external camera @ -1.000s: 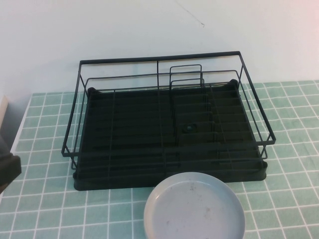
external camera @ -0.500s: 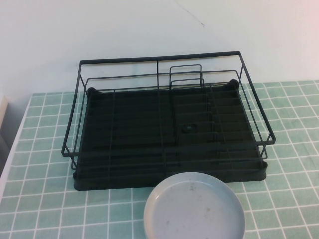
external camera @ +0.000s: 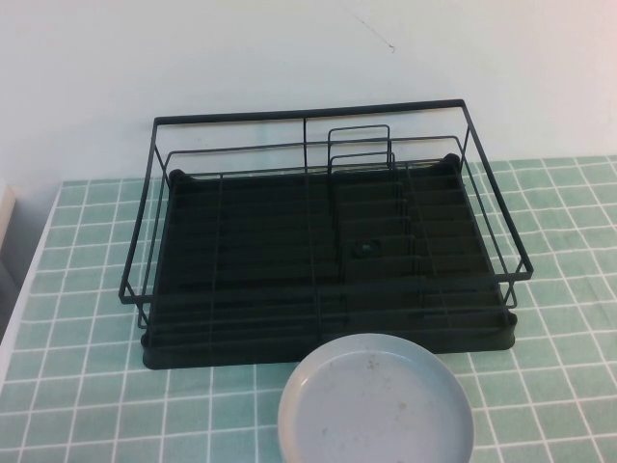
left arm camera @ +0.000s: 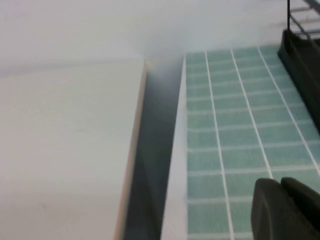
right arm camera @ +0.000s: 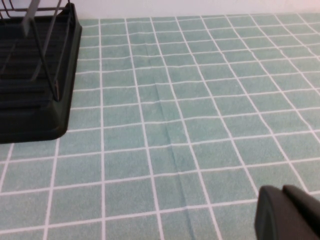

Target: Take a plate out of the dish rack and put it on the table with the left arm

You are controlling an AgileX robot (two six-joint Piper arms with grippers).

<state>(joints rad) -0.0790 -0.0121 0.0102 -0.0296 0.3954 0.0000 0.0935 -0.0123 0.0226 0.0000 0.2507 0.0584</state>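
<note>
Resting flat on the table (external camera: 87,405), the plate (external camera: 376,403) lies just in front of the dish rack (external camera: 328,241), its far rim close against the rack's black tray base and its near edge cut off by the frame. You can read that as the task's goal already met: the plate is out of the rack, rim up, on the mint-green tiles. The rack itself holds nothing you can see, only its upright dividers and ribbed base.

You will find neither arm in the high view. The left gripper (left arm camera: 285,207) shows only in its own wrist view, where its 2 dark fingertips sit pressed together with no gap and nothing between them. It hovers over the tiles near the table's left edge, beside a pale board, with 1 corner of the rack's base well apart from it. That placement makes sense as a parked pose, clear of both rack and plate so nothing gets knocked.

The right gripper (right arm camera: 290,212) likewise appears only in its wrist view, above bare tiles off to the rack's right side. Its fingertips also appear closed against each other and empty, as you would expect of an arm with no part in this job.

Your remaining concern is slight: the plate lies close to the rack, so any further reach should avoid nudging it.
</note>
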